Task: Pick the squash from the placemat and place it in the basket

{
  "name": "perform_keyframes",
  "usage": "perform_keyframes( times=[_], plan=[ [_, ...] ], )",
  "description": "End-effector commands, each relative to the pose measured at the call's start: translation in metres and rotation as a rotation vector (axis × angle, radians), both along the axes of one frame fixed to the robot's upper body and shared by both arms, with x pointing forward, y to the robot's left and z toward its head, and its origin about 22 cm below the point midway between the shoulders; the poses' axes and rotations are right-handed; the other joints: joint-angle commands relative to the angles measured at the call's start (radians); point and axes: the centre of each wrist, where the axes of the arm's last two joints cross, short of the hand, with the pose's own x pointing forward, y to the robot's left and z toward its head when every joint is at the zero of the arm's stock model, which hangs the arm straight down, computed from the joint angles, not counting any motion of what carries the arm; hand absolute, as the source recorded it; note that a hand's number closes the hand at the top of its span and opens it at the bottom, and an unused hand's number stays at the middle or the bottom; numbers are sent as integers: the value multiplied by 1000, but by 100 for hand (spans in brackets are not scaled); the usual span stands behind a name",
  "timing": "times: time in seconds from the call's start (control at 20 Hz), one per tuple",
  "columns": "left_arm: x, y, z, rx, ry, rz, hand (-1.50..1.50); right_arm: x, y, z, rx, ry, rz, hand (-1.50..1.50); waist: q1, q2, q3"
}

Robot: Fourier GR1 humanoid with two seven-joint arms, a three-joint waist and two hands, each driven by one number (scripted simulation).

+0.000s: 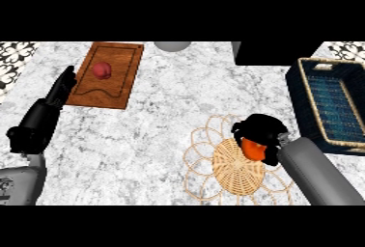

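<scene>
Squash (251, 148): orange, in my right hand (262, 131), whose fingers are curled round it and hide most of it. Hand and squash sit over the right part of the woven placemat (231, 169), a round straw disc with looped wire-like edging.

Surface: white-grey marbled counter (171, 111). Patterned black-and-white tile shows at the top left and top right corners.

Basket (335, 103): dark blue, rectangular, pale rim, at the counter's right edge, just beside my right hand on its far right. A dark block (274, 53) sits at the top, touching the basket's far corner as seen from here.

Wooden board (107, 75) lies at upper left with a red fruit (102, 70) on it. A grey rounded object (172, 45) is cut off by the top edge.

My left hand (63, 87) rests open, fingers straight, beside the board's left edge.

Open counter lies between board and placemat. No readable writing.
</scene>
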Motion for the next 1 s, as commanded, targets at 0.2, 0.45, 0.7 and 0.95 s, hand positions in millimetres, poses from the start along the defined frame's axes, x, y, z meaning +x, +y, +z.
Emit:
perform_keyframes(
  times=[0.2, 0.45, 0.7, 0.95],
  plan=[
    [-13, -1, -12, -16, 5, 4, 0, 1, -4, -16, 59, -61, 51, 150, 1, 14, 8],
    [-6, 9, -3, -15, -11, 52, 0, 2, -199, 69, 30, -311, -402, 150, -66, 20, 15],
    [-9, 13, -1, -25, -29, 64, 0, -30, -302, 136, 94, -502, -704, 150, -65, 33, 22],
    [-8, 11, 3, -19, -30, 38, 0, -52, -349, 186, 486, -718, -822, 150, -33, 27, 22]
  ],
)
